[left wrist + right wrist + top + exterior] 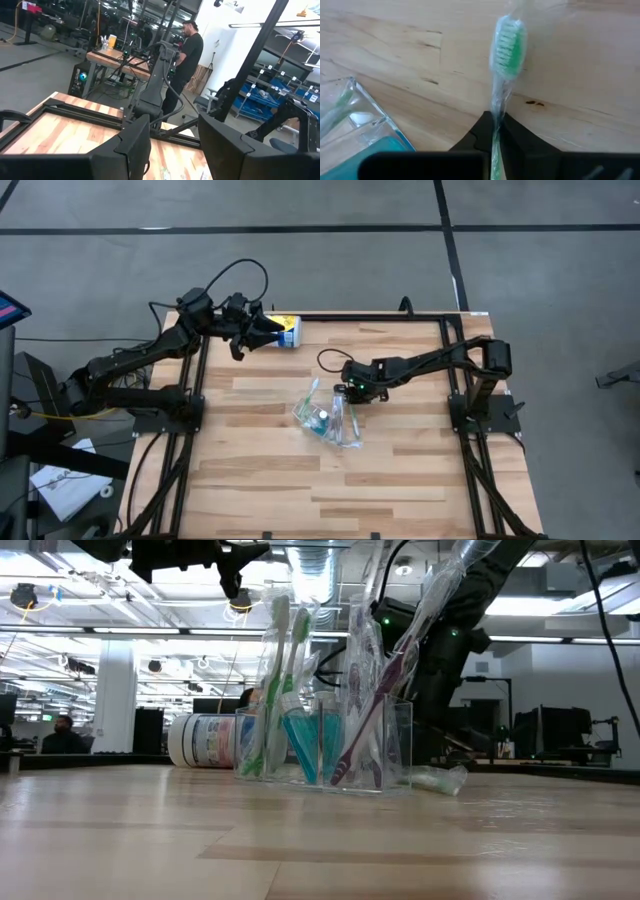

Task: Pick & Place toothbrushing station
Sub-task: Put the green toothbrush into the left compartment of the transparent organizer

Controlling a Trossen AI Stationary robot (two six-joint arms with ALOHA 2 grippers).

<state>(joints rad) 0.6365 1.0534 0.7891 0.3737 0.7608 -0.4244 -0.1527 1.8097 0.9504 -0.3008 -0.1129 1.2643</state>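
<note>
Wooden table (260, 480) held clear cup (325, 745) of toothbrushes; right gripper (496, 131) clenched green toothbrush (507, 47) beside it; left gripper (172, 145) released, above table's far edge.

Grey floor (330, 205) with dark seam lines around the wood table (270, 490). Open workshop behind: white pillar (115, 700), exposed ceiling ducts (310, 570), strip lights. Second wooden bench (117, 55) with black frame, person in black (187, 55) standing at it. Blue bins (260, 95) on racks beside white wall (222, 37).
</note>
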